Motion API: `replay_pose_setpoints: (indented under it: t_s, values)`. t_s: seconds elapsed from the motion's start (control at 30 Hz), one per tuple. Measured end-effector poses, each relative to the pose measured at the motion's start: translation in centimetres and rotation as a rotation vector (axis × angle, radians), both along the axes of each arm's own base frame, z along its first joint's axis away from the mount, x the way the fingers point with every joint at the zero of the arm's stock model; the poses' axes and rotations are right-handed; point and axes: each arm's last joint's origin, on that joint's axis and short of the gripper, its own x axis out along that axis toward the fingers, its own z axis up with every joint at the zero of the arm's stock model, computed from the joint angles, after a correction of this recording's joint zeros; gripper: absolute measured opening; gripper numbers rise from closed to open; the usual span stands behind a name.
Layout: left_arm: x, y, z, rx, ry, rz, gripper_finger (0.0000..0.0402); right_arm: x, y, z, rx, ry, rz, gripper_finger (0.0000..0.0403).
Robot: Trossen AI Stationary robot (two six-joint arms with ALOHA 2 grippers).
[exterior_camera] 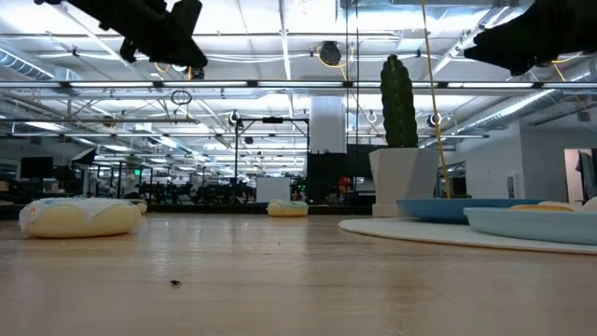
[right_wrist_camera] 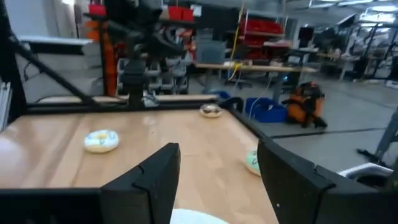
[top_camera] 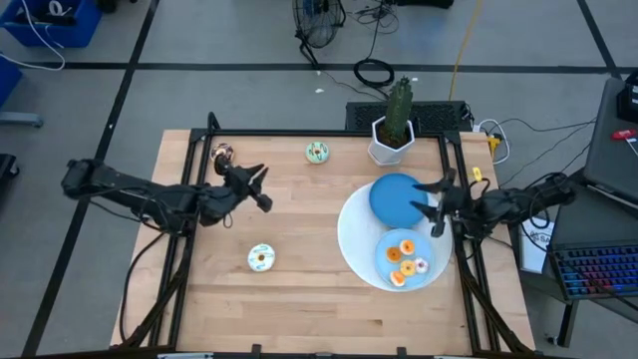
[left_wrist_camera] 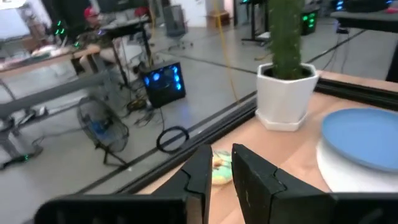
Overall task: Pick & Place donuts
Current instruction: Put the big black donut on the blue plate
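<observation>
Eight donuts show. Three lie on the bare table [top_camera: 299, 299]: a green one [top_camera: 317, 152] and a chocolate one [top_camera: 222, 153] near the far edge, a white one [top_camera: 261, 257] toward the near edge. Five sit on one blue plate [top_camera: 431, 274]. Two blue plates [top_camera: 394, 189] rest on one white disc [top_camera: 354, 234]. One potted cactus [top_camera: 395, 125] stands at the far edge.

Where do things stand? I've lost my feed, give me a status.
Left gripper empty, fingers near shut, up over table's left half. Right gripper open, empty, by the blue plates. Three donuts loose, others plated. Nothing blocking.
</observation>
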Motion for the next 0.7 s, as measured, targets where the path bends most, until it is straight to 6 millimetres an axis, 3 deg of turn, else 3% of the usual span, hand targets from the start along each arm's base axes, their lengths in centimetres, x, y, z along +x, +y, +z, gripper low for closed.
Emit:
replay_pose_setpoints:
  t_s: [0.4, 0.7]
  values:
    - [-0.1, 1.8, -0.6, -0.09, 0.016, -0.007, 0.0067, -0.1, -0.5, -5.0, 0.013, -0.028, -0.108, 0.0201]
    - [0.1, 2.5, -0.7, -0.124, 0.021, -0.059, 0.0067, 0.4, -0.4, -5.8, 0.025, -0.04, 0.054, 0.0201]
